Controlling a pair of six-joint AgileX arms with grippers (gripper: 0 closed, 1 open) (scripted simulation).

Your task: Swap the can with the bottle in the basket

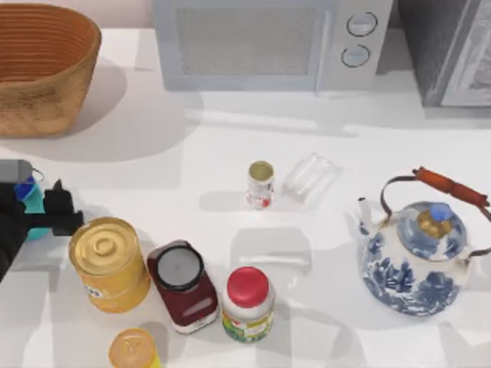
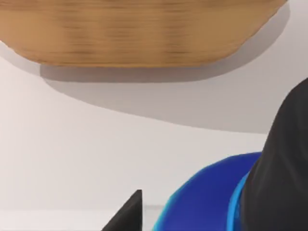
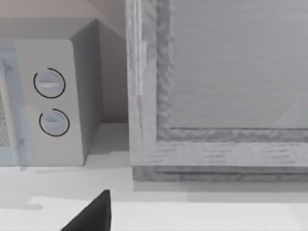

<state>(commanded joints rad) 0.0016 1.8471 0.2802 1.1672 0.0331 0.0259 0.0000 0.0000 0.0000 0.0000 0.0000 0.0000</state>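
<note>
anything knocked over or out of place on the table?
One thing: a clear plastic container lies on its side right of the can, while everything else stands upright. The bottle is out of the basket, at the left gripper by the table's left edge.

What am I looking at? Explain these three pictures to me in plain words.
A two-armed robot works at a white table. One picture looks down from above; the other two come from a camera on each wrist. At the table's left edge the left gripper is at the teal bottle; whether it grips it is unclear. The wicker basket stands at the back left. The small can stands mid-table, near a red jar and a teapot. The right arm's camera faces the big grey box beside the microwave.
</note>
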